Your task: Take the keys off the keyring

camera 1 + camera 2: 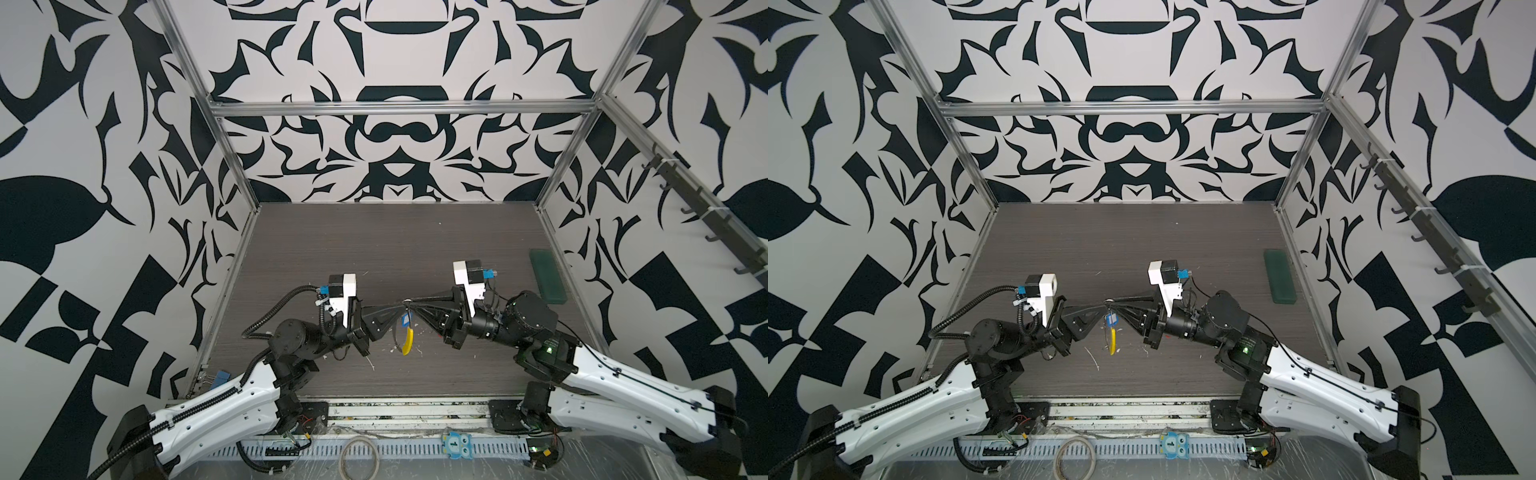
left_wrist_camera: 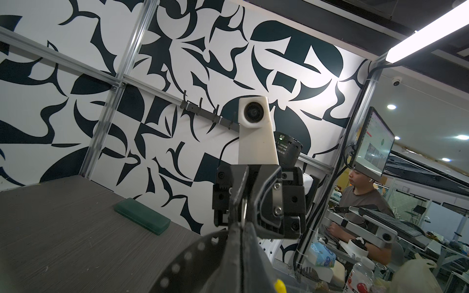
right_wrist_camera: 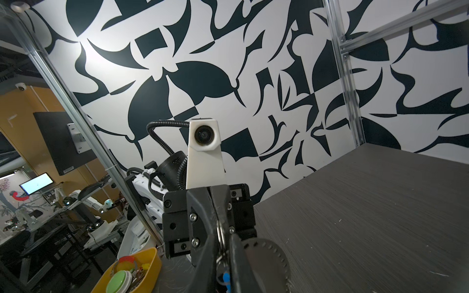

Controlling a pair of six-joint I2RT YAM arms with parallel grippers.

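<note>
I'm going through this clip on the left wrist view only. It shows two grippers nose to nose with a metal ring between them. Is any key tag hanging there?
Observer: Yes. In both top views a blue tag hangs right under the spot where the left gripper and the right gripper meet.
Operator: And the yellow bit at the edge of my frame?
Observer: That is the curved yellow sleeve. It dangles below the blue tag.
Operator: Any red tag?
Observer: None shows in any view. The right wrist view shows only the blue tag, just past the metal ring.
</note>
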